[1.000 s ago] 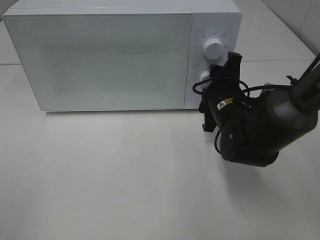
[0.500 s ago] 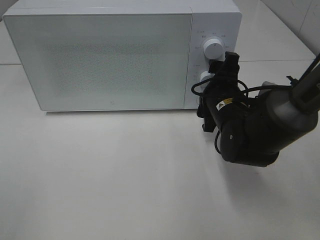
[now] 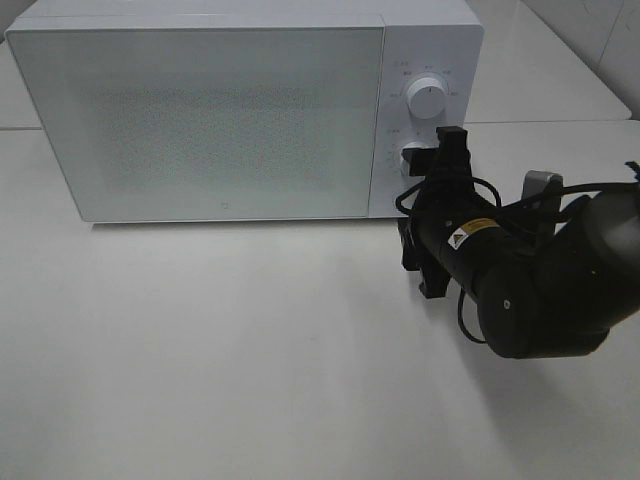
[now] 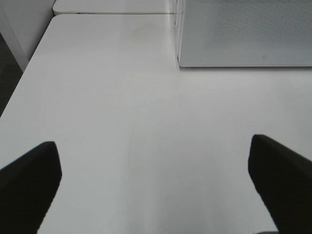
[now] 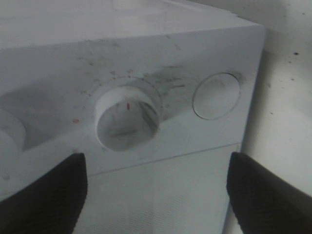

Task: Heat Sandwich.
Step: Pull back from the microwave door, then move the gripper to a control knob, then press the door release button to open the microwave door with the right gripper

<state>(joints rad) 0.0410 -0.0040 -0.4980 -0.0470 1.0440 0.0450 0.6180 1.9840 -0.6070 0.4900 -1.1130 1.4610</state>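
R gripper [image 5: 156, 192] is hovering jaws apart w/ the microwave [image 3: 425, 40]'s lower dial [image 5: 127, 117] dead ahead between its 2 fingers, not touching, so R arm is nearer; L gripper [image 4: 156, 180] is idling wide apart over the desk [image 3: 200, 350]; sandwich isn't showing, prob sitting behind the shut door [image 3: 200, 120].

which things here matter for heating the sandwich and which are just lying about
For the job: microwave, door shut; lower knob; upper knob. Sandwich not in view.
Lying about: nothing loose; only the table.
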